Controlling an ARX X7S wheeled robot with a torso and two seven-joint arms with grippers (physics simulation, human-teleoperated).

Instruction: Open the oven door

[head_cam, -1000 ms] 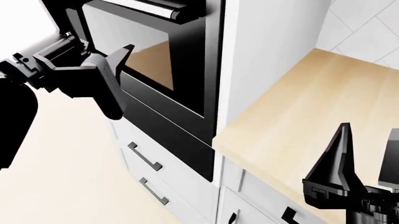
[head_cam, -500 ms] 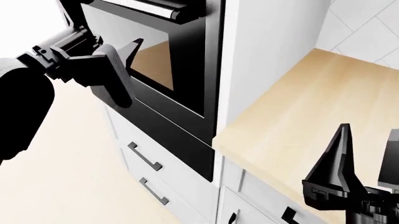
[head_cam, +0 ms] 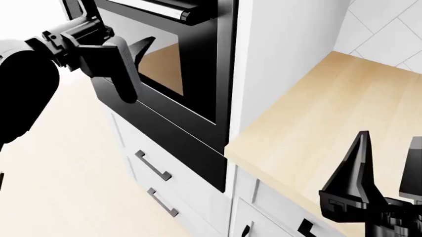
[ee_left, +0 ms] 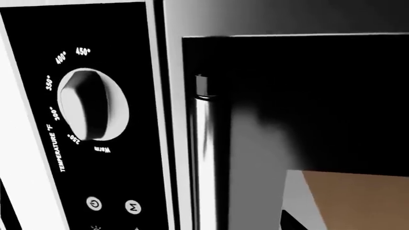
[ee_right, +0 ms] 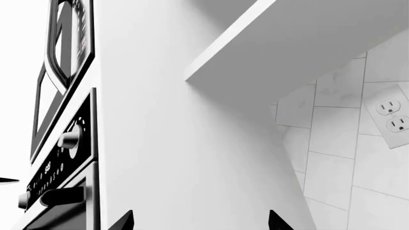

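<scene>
Nearest in the head view, the right end effector point(head_cam: 386, 165) stands low at the near edge of the wooden desk point(head_cam: 316, 118), its two black fingers pointing up and clearly apart, gripping nothing. Below that edge are white drawers point(head_cam: 155, 173) with dark bar handles.

Farther away, the left end effector point(head_cam: 128, 64) is in front of the oven door point(head_cam: 191, 74), over the lower left part of its glass window. One finger point(head_cam: 142, 48) points toward the glass, but whether its fingers are apart or together I cannot tell. The door is set in a tall white cabinet point(head_cam: 283, 54) that rises from the far left corner of the desk. Its silver handle point(head_cam: 168, 7) runs along the door's top.

In the left wrist view the handle point(ee_left: 208, 163) is very close, beside a control panel point(ee_left: 83, 120) with a temperature knob point(ee_left: 93, 105). Behind the desk is a tiled wall point(head_cam: 389, 29); the right wrist view shows a power outlet point(ee_right: 393, 117) on it.
</scene>
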